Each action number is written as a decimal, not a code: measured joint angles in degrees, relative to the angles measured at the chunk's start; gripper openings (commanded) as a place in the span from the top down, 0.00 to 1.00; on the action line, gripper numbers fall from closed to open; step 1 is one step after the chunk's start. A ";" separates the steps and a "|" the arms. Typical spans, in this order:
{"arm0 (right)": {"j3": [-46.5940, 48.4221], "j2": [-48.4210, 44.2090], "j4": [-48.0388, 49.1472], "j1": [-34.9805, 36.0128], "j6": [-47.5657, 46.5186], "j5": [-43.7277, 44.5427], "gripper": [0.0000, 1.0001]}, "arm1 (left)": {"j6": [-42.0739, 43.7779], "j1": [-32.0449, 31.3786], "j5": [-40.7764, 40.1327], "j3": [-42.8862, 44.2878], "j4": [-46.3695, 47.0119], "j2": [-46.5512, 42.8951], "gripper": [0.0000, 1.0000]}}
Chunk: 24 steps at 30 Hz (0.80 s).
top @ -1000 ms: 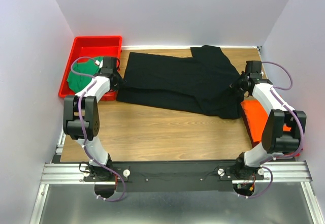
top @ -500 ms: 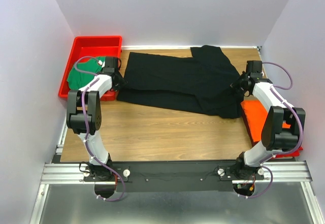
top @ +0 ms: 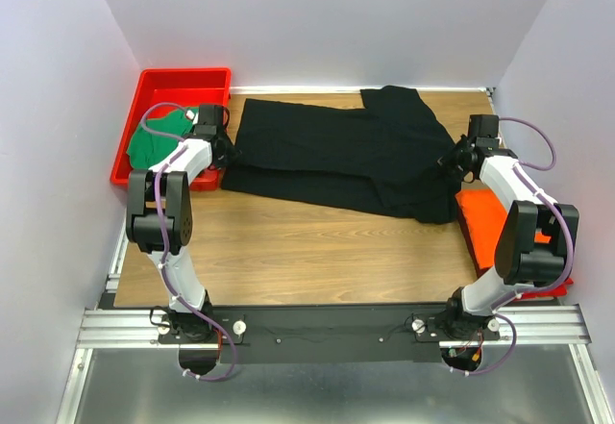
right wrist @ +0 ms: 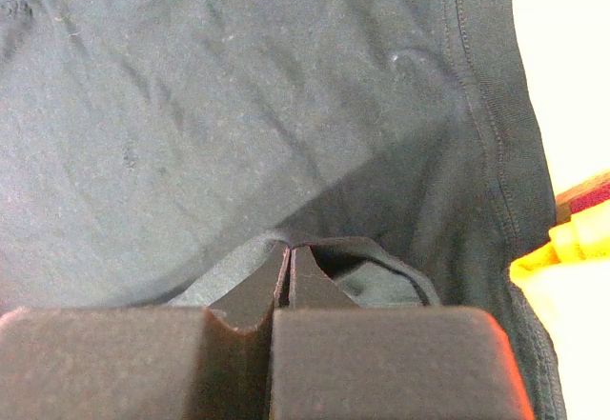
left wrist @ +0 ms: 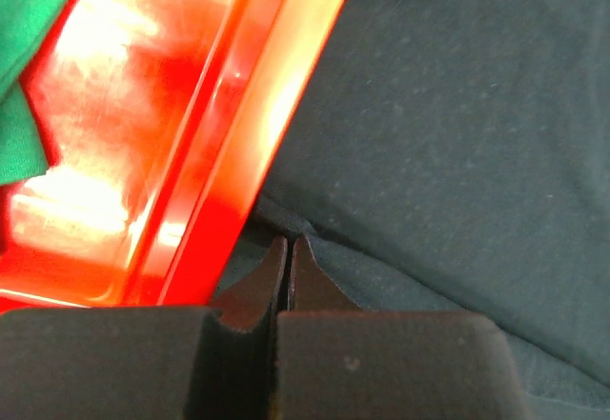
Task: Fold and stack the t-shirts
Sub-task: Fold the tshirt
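The black t-shirt (top: 336, 150) lies spread across the back of the table, partly doubled over. My left gripper (top: 223, 151) is shut on its left edge, right beside the red tray. In the left wrist view the gripper (left wrist: 289, 241) pinches a fold of the black t-shirt (left wrist: 457, 106). My right gripper (top: 450, 162) is shut on the shirt's right edge. In the right wrist view a small fold of the black t-shirt (right wrist: 191, 106) sits at the closed tips of the gripper (right wrist: 289, 247). The green t-shirt (top: 149, 145) lies bunched in the tray. The orange t-shirt (top: 480, 217) lies at the right.
The red tray (top: 183, 83) stands at the back left corner, and its rim (left wrist: 238, 144) runs close along my left fingers. Lilac walls close in the table on the left, back and right. Bare wood shows between the black shirt and the arm bases.
Both grippers stay shut on the black shirt. The left arm's elbow has shifted slightly right and back; the right gripper has edged slightly outward. The shirt has hardly moved.
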 measured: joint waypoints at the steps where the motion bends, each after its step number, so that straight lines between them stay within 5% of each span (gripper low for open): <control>1: 0.00 0.00 0.02 -0.04 0.00 -0.02 0.99 | 0.02 -0.02 0.02 0.28 0.00 0.00 1.00; 8: -0.02 0.00 0.04 -0.26 -0.02 -0.09 0.99 | 0.42 0.00 0.42 1.95 0.07 0.87 1.00; 12: -0.09 0.00 0.09 -0.28 -0.02 -0.09 0.96 | 0.96 0.00 0.92 1.95 0.11 1.55 0.74; 13: -0.15 0.02 0.20 -0.28 0.00 -0.09 0.92 | 1.05 0.02 1.03 1.95 0.09 1.70 0.40; 14: -0.26 0.09 0.37 -0.28 0.00 -0.09 0.87 | 1.25 0.07 1.51 1.97 0.11 1.77 0.23; 15: -0.39 0.13 0.55 -0.33 -0.09 -0.09 0.67 | 1.46 0.11 2.54 1.97 0.28 1.77 0.20; 18: -0.59 0.39 1.05 -0.55 -0.31 -0.07 0.27 | 2.32 -0.46 4.59 2.89 1.60 1.44 0.18; 24: -0.70 0.09 1.42 -0.74 -1.09 -0.09 0.20 | 2.40 -0.20 5.07 -0.20 2.27 -3.74 0.18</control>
